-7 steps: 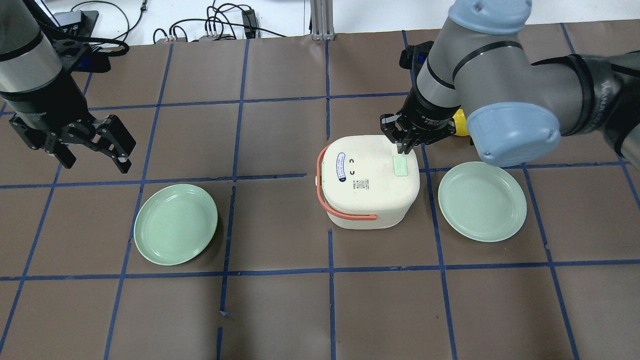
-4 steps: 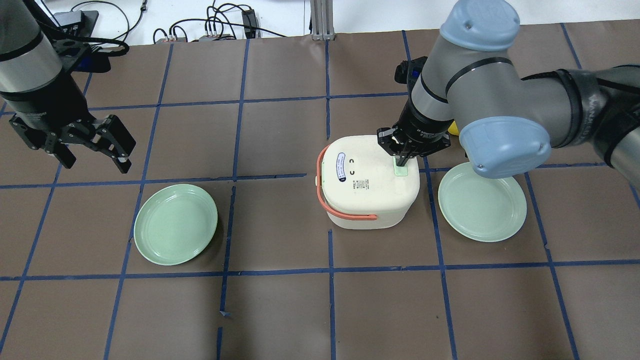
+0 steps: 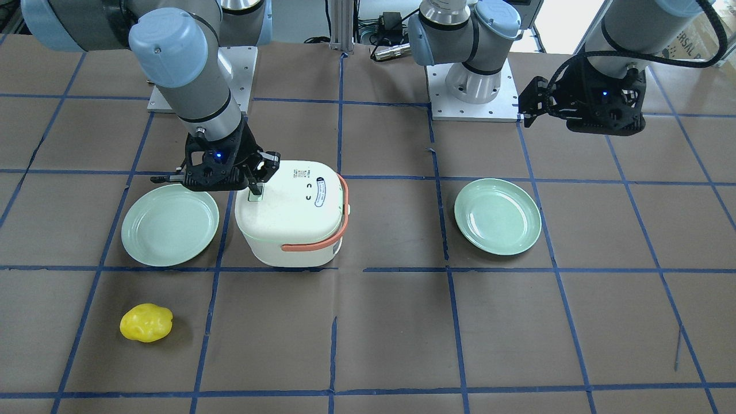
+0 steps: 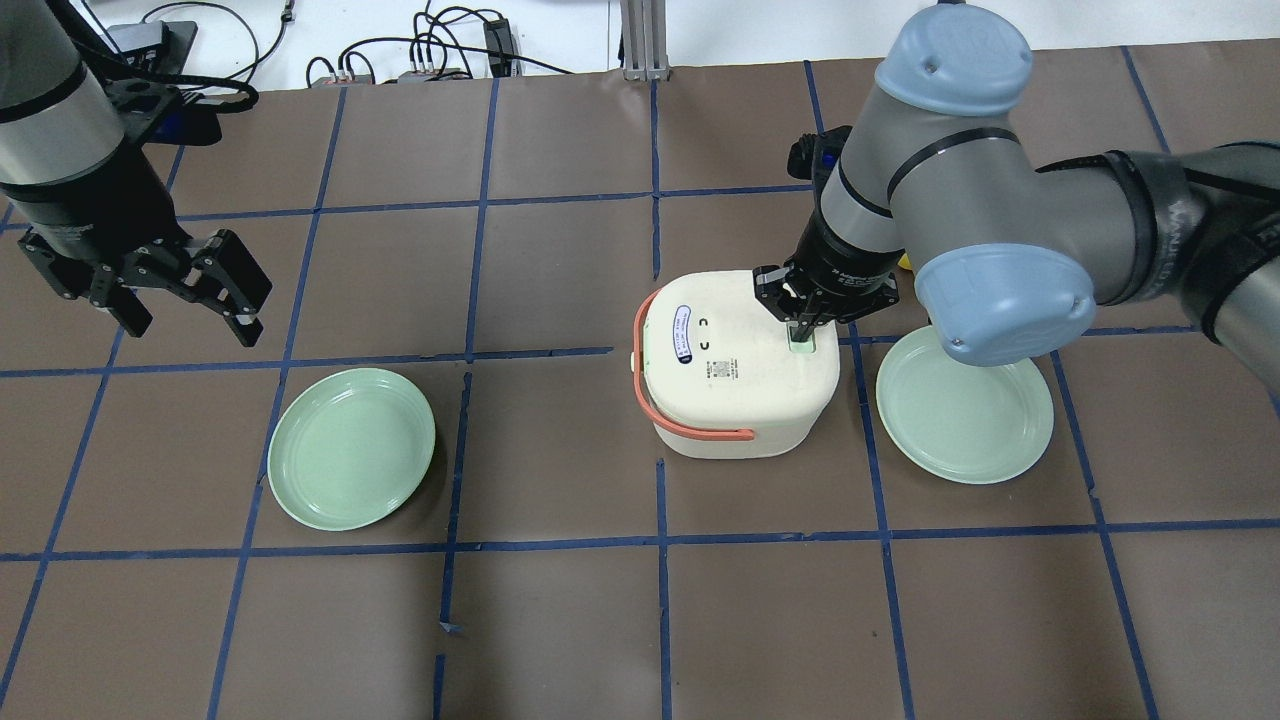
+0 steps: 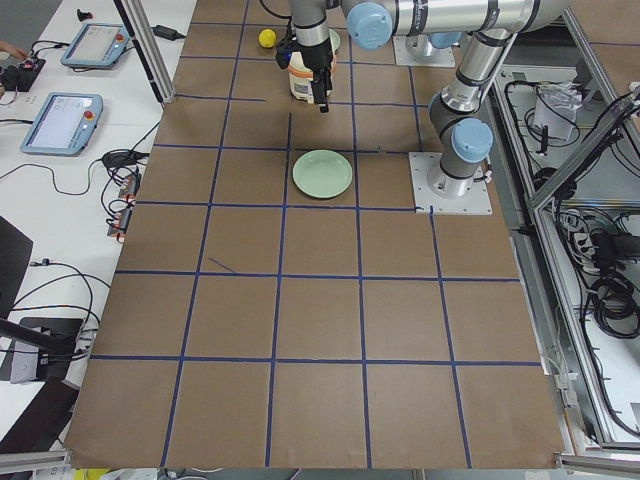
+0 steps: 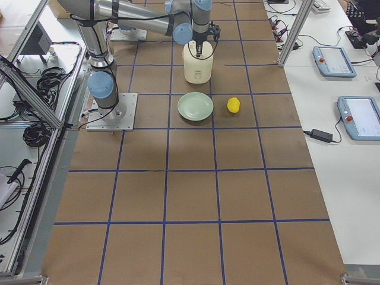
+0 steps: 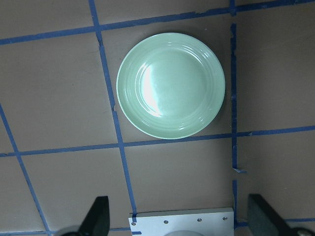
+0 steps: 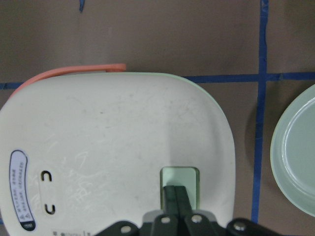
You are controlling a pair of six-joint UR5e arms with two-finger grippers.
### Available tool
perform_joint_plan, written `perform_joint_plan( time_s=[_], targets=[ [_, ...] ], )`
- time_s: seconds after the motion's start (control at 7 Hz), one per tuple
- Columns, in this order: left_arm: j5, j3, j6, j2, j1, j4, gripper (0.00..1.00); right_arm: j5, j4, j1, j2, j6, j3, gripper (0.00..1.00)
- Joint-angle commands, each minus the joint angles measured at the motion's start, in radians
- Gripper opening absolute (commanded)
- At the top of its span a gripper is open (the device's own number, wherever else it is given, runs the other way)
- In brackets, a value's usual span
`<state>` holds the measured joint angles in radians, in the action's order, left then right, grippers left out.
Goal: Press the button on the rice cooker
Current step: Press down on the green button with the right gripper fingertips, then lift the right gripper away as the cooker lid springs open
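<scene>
Two arms reach over a brown worktop (image 4: 560, 620) crossed by blue tape lines. The cream cooker (image 4: 735, 365) stands upright near the middle of it, a little toward the robot's right. Its orange handle (image 4: 690, 430) is folded down around the side facing the left arm.

On the lid, at the edge nearest the right arm, sits the pale green button (image 8: 180, 175). The right hand (image 4: 803, 333) points straight down onto it with its two fingers (image 8: 172, 201) pressed together, no gap showing between them. In the right wrist view their tips cover the lower half of the button, and in the front-facing view they meet the lid at that spot. Whether the button is pushed in cannot be told.

Just beside the cooker on the robot's right lies the right plate (image 4: 965, 405), pale green, flat on the worktop and apart from the cooker. A yellow lump (image 3: 146, 322) lies beyond that plate, on the operators' side, clear of it.

The left hand (image 4: 188, 318) hangs above the worktop well apart from the cooker, its fingers (image 7: 98, 216) spread wide and holding nothing. The left plate (image 4: 351, 448), also pale green, lies on the worktop near it and fills the middle of the left wrist view.
</scene>
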<state>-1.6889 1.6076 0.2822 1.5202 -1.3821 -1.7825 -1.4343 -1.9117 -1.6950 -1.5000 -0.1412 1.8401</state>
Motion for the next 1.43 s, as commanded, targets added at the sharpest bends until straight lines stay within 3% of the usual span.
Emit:
perform_joint_plan(
  time_s=[0.0,0.14,0.29,0.43,0.57,1.29],
  targets=[
    [0.0,0.0,0.0,0.0,0.0,0.0,1.0,0.0,-0.001,0.0,0.0,0.0,0.002,0.12],
    [0.0,0.0,0.0,0.0,0.0,0.0,1.0,-0.006,0.016,0.0,-0.009,-0.015,-0.022,0.16],
    [0.0,0.0,0.0,0.0,0.0,0.0,1.0,-0.02,0.111,0.005,-0.012,-0.023,-0.082,0.34],
    [0.0,0.0,0.0,0.0,0.0,0.0,1.0,-0.067,0.161,0.014,-0.013,-0.015,-0.191,0.87],
    [0.0,0.0,0.0,0.0,0.0,0.0,1.0,-0.113,0.192,0.03,-0.013,-0.003,-0.249,1.0],
    [0.0,0.0,0.0,0.0,0.0,0.0,1.0,-0.086,0.258,0.087,-0.072,0.068,-0.239,1.0]
  ],
)
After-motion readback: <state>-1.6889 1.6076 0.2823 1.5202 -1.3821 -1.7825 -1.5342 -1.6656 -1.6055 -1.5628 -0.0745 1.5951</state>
